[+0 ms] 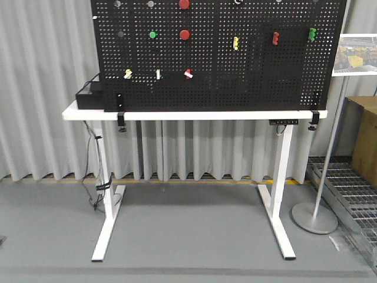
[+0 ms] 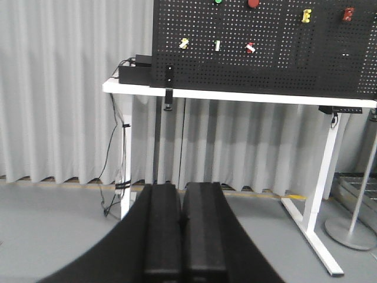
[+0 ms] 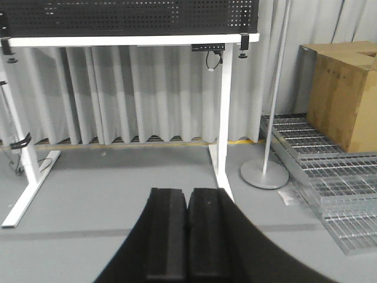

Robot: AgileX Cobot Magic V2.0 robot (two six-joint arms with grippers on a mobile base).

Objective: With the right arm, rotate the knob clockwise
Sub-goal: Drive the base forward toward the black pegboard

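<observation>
A black pegboard (image 1: 218,88) stands upright on a white table (image 1: 177,115), far from both arms. It carries two round red knobs (image 1: 184,34), a green knob (image 1: 152,35), yellow (image 1: 235,42), red (image 1: 275,38) and green (image 1: 311,33) handles, and three small toggles (image 1: 157,73). Which one is the task's knob I cannot tell. My left gripper (image 2: 181,191) is shut on nothing, low over the floor, facing the board's left half (image 2: 259,59). My right gripper (image 3: 188,194) is shut and empty too, with only the board's bottom edge (image 3: 129,20) above it. Neither gripper shows in the front view.
A black box (image 1: 89,94) with cables sits at the table's left end. To the right stand a pole on a round base (image 1: 314,217), a cardboard box (image 3: 344,94) and metal grating (image 3: 330,177). Grey floor lies between me and the table, and curtains hang behind it.
</observation>
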